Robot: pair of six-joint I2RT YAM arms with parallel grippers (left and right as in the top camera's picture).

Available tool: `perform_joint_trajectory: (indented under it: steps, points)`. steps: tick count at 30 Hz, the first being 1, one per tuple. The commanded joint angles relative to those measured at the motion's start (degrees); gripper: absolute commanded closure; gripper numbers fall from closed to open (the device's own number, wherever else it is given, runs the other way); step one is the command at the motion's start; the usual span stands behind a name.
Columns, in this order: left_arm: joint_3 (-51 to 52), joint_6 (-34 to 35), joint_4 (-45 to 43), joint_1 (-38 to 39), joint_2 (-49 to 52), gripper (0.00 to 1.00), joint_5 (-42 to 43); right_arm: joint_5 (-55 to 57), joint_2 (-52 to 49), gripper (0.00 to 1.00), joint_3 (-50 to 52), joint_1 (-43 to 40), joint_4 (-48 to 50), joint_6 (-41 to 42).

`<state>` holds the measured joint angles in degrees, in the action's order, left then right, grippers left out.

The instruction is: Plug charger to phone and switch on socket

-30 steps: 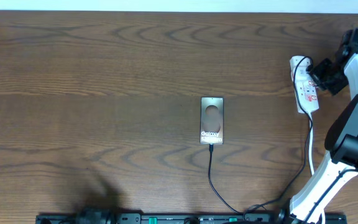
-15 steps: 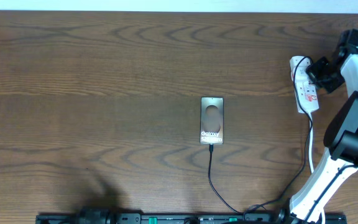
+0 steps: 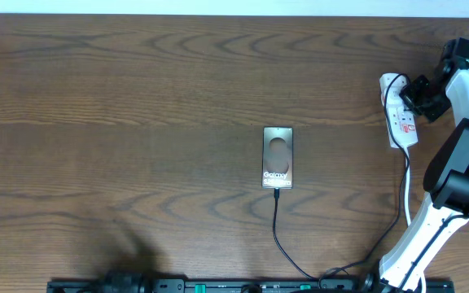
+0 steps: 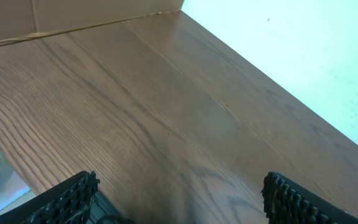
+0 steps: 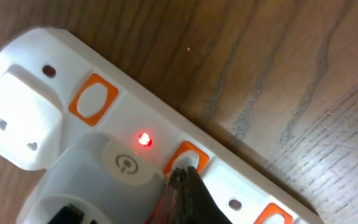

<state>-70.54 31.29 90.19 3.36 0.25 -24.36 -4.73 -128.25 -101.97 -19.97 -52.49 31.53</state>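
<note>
The phone point(image 3: 278, 157) lies flat at the table's middle, its pale grey face showing a darker oval and "Galaxy". The charger cable point(image 3: 277, 226) runs from the phone's near end down to the front rail, its connector at the phone's port. The socket point(image 3: 399, 110) is a white power strip at the far right. My right gripper point(image 3: 418, 92) is over its far end. In the right wrist view the shut fingertips point(image 5: 182, 177) press on an orange-framed switch point(image 5: 188, 158) of the socket point(image 5: 55, 112), and a red lamp point(image 5: 144, 139) glows beside it. My left gripper point(image 4: 179, 199) is open over bare wood.
A white plug point(image 5: 20, 127) sits in the strip's end outlet. The strip's white cord point(image 3: 408, 191) runs down the right side beside the right arm point(image 3: 454, 175). A black rail point(image 3: 243, 286) lines the front edge. The table's far edge meets a pale wall point(image 4: 303, 56).
My right gripper has lowered a little at the socket. The phone, the charger cable and the left arm have not moved.
</note>
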Motion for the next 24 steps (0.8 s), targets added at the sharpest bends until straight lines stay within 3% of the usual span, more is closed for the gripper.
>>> perform_joint_trajectory:
  steps: [1,8,13,19,24]
  points:
    - [-0.2,0.1,0.2,-2.6,-0.1,0.13,-0.6,2.3,-2.0,0.99,1.1,1.6,-4.1,-0.9]
    - [-0.2,0.1,0.2,-3.0,-0.1,0.13,-0.6,23.2,8.4,0.99,1.1,-0.2,-9.4,2.6]
    - [-0.2,0.1,0.2,-3.0,-0.1,0.13,-0.6,24.9,21.9,0.99,1.1,-3.5,-10.2,5.4]
    - [-0.2,0.1,0.2,-3.2,-0.1,0.13,-0.6,7.6,41.8,0.99,1.1,-5.3,-6.2,6.2]
    - [-0.2,0.1,0.2,-3.2,-0.1,0.13,-0.6,-7.7,63.2,0.97,1.1,-3.6,14.2,6.1]
